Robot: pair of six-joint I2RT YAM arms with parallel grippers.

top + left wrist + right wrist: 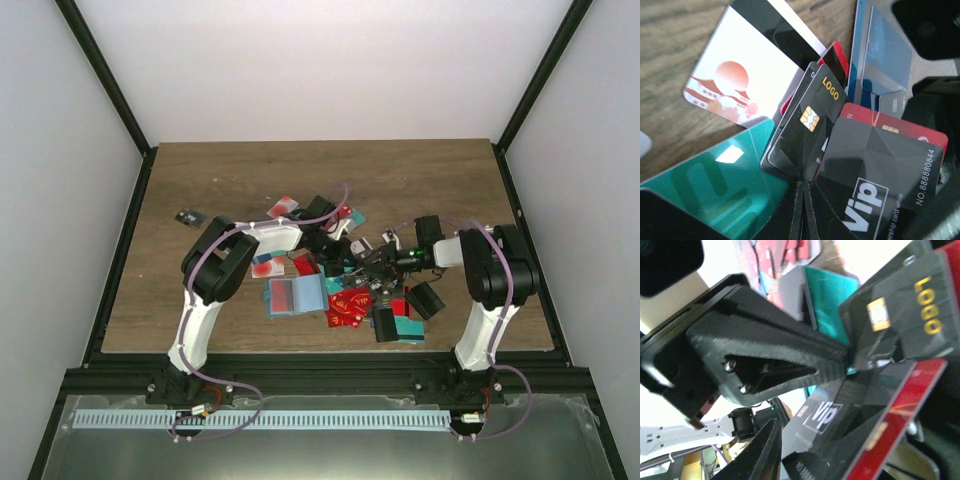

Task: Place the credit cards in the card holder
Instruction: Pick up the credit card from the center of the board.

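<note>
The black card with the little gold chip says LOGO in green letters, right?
Not quite. The word LOGO on the black card is in gold letters, not green. The card does have the little gold chip just below the word. The left wrist view shows it most clearly.

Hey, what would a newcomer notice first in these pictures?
The left arm and right arm meet over a heap of credit cards in the middle of the table. Close up, the left claw pinches a fan of them, a black LOGO card and a black VIP card foremost. An open blue card holder lies beside the heap, on the left arm's side.
</note>
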